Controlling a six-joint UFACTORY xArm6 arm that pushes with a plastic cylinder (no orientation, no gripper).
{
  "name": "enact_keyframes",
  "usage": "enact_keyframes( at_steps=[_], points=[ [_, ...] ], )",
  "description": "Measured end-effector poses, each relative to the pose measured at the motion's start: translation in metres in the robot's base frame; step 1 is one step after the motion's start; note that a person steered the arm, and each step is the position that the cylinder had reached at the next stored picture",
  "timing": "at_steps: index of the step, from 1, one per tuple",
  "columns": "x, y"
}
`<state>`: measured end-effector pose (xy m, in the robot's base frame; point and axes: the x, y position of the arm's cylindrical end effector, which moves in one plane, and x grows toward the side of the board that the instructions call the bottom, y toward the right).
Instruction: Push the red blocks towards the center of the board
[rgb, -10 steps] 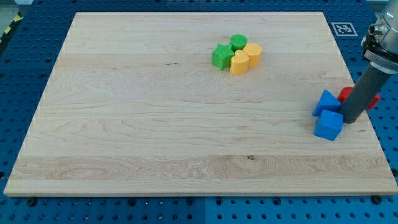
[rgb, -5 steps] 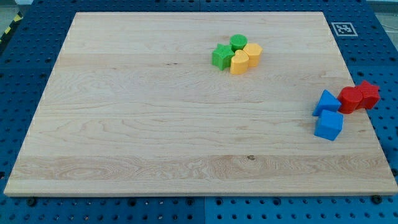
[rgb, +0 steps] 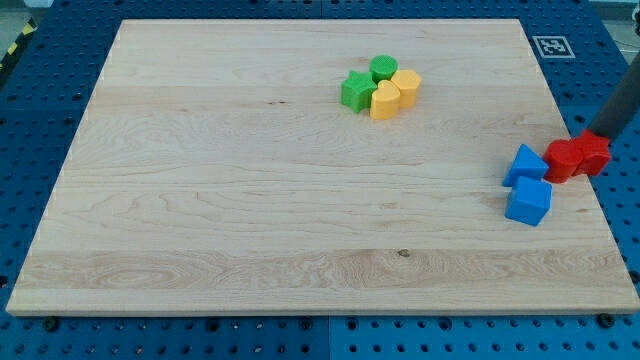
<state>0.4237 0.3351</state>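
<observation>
**Rod tip at the far red block, right edge of the board**

The tip (rgb: 602, 131) of the dark rod comes in from the view's right edge and ends at the upper side of the outer red block (rgb: 594, 153); whether it touches the block or sits just behind it cannot be told. The arm ends in a plain rod, so there is nothing on it to open, close or grip with.

Starting from the view's bottom, the nearest piece is a blue cube (rgb: 528, 202), standing close to the right edge of the wooden board (rgb: 250, 200). Just above it, touching or nearly so, lies a blue wedge-like block (rgb: 523, 164). To the right of that wedge sit the two red blocks: the inner red block (rgb: 564, 160) rests against the wedge's right side, and the outer one presses against the inner one, right at the board's edge. Their exact shapes are hard to make out. Both red blocks lie well apart from the board's centre.

Farther up, right of centre near the view's top, is a tight cluster: a green star-shaped block (rgb: 355, 91), a yellow heart-shaped block (rgb: 385, 101), a green cylinder (rgb: 383, 68) and a yellow block (rgb: 407, 84), all touching.

Beyond the board's top right corner a fiducial marker (rgb: 551, 45) lies on the blue pegboard table (rgb: 40, 110).
</observation>
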Motion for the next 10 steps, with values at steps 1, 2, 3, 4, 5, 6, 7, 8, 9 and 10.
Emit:
enact_keyframes(
  at_steps=[1,2,3,4,5,6,7,8,9,10],
  points=[
    [0.011,0.007],
    [0.026,0.004],
    [0.036,-0.035],
    [0.04,-0.098],
    [0.04,-0.147],
    [0.04,-0.176],
    [0.04,-0.233],
    [0.039,-0.258],
    [0.04,-0.256],
    [0.038,-0.282]
  ],
)
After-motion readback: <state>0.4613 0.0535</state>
